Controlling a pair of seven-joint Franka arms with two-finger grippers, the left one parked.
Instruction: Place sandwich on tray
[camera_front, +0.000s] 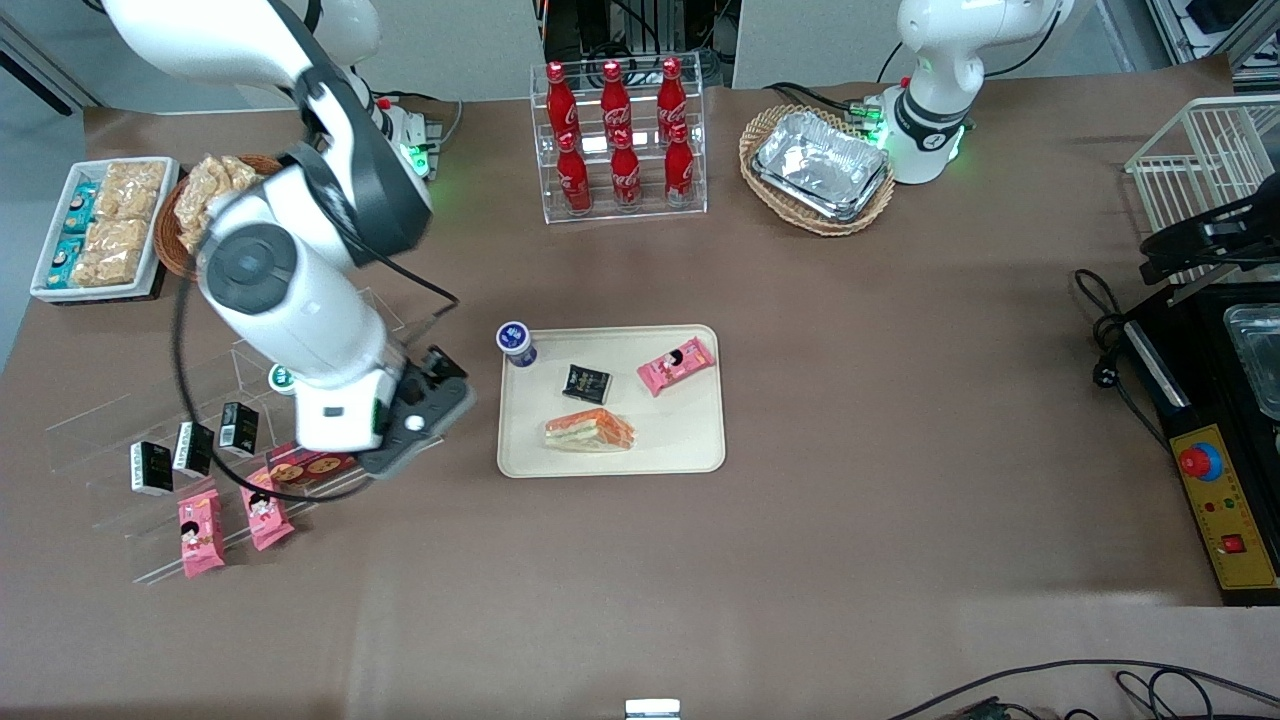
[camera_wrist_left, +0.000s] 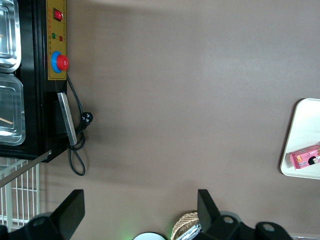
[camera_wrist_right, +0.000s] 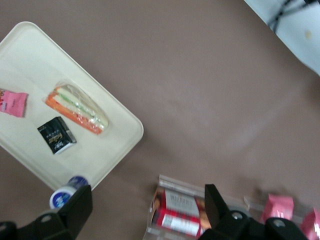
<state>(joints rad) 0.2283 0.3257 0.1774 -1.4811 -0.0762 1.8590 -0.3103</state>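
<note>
The sandwich, a clear-wrapped wedge with orange and green layers, lies flat on the cream tray, near the tray edge closest to the front camera. My gripper hangs open and holds nothing. It is off the tray toward the working arm's end, above a red packet on a clear acrylic rack. A stretch of bare table separates it from the sandwich.
On the tray also lie a black packet and a pink packet. A blue-capped cup stands at its corner. The rack holds pink packets and black boxes. Cola bottles and a foil-tray basket stand farther back.
</note>
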